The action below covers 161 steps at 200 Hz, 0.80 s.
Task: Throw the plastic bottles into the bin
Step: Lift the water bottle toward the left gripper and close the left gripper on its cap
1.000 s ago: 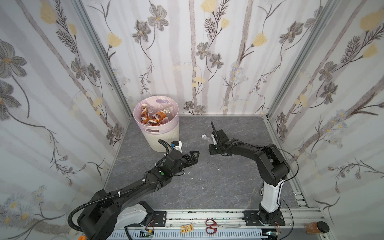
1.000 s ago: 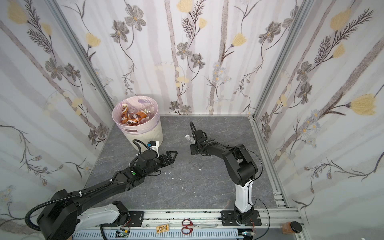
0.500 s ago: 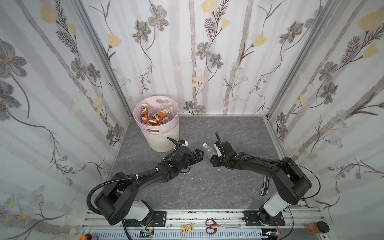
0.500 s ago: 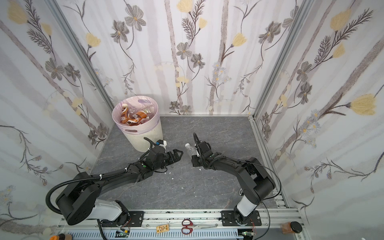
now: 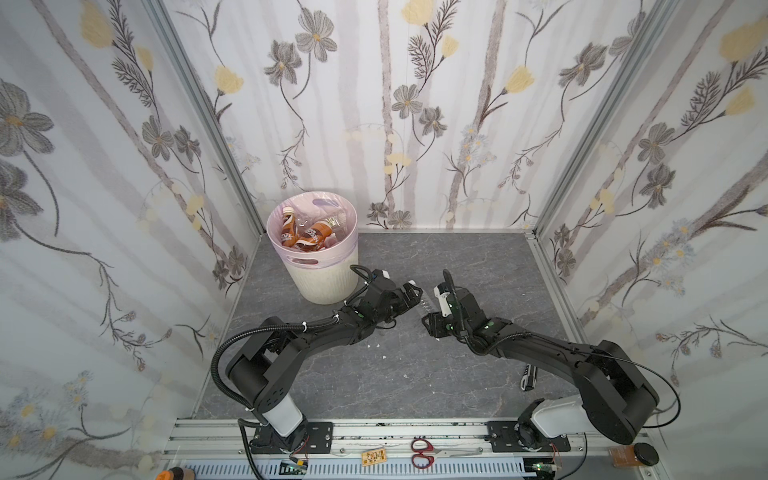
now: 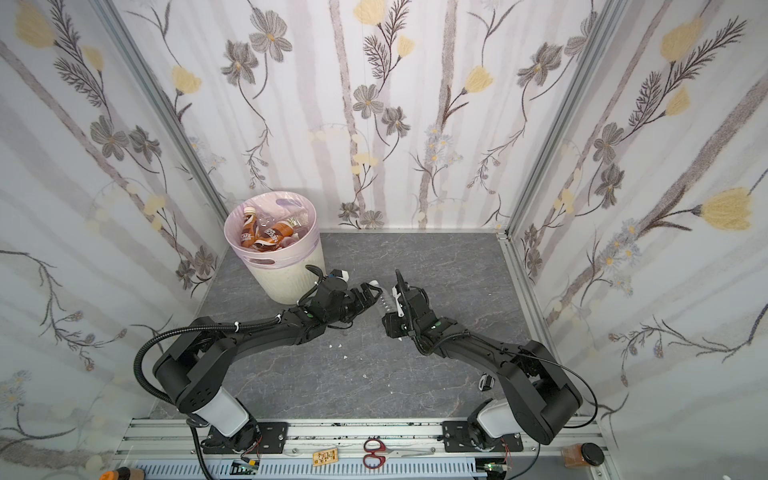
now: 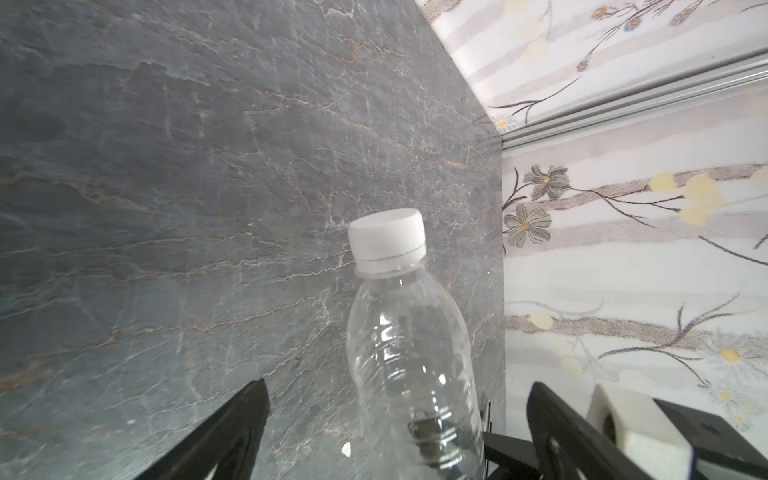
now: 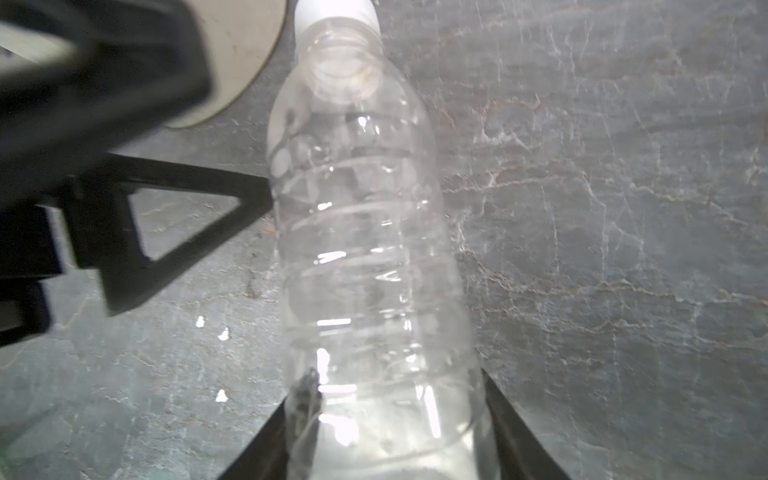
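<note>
Both top views: grey marbled table (image 5: pixel 457 266) boxed in by floral wallpaper (image 5: pixel 395 104) on three sides, white scraps (image 5: pixel 374 345) mid-table, scissors (image 5: pixel 422 453) on the front rail. Bin (image 5: pixel 320 286) at back left, already loaded with plastic bottles (image 5: pixel 309 237). Left gripper (image 5: pixel 417 296) and right gripper (image 6: pixel 394 308) nose to nose mid-table, just front-right of the bin, one clear bottle (image 6: pixel 384 305) bridging them.

Left wrist view: same clear bottle (image 7: pixel 409 345), white cap (image 7: pixel 386 237) pointing away, sitting between wide-spread black fingers (image 7: pixel 232 432) with no visible contact, so wide open and gripping nothing. Slate top and a wall corner behind.

Right wrist view: fingers (image 8: pixel 511 436) pinched onto the bottle's base end, firmly held, cap end aimed toward the bin's foot. Bit blurry, still clear enough.

Versus a second ago: obvious gap between the two grippers back then, left one well short of the bottle; now closed up, left fingers straddling it. Bottle also carried a little nearer the front. Bin and its load unchanged.
</note>
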Tool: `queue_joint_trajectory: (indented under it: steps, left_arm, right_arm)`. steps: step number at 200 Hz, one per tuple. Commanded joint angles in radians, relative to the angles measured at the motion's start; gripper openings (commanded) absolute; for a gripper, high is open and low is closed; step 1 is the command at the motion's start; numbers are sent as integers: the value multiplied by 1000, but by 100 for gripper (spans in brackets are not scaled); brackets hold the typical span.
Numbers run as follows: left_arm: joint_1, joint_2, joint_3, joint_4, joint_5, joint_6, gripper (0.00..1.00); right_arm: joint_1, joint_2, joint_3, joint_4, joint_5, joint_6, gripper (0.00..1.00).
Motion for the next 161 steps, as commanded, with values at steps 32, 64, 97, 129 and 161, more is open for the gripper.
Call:
queue_joint_trajectory:
  steps: [32,64,97,129,161]
  left_arm:
    - [0,36,37,76,17,-23,100]
    - [0,45,37,113,27,-27,88]
    - [0,36,31,132,22,-18,69]
    - [0,13,27,134,10,0,61]
    - [0,3,22,136,5,8,56]
  right_arm:
    - [11,-37,-10,66,-24,1,55]
    - [16,-44,-7,74,-40,0,55]
    - [18,-55,-5,72,-38,-1,56]
    - [18,-54,0,69,-36,-1,57]
    - [18,-52,3,74,-44,0,59]
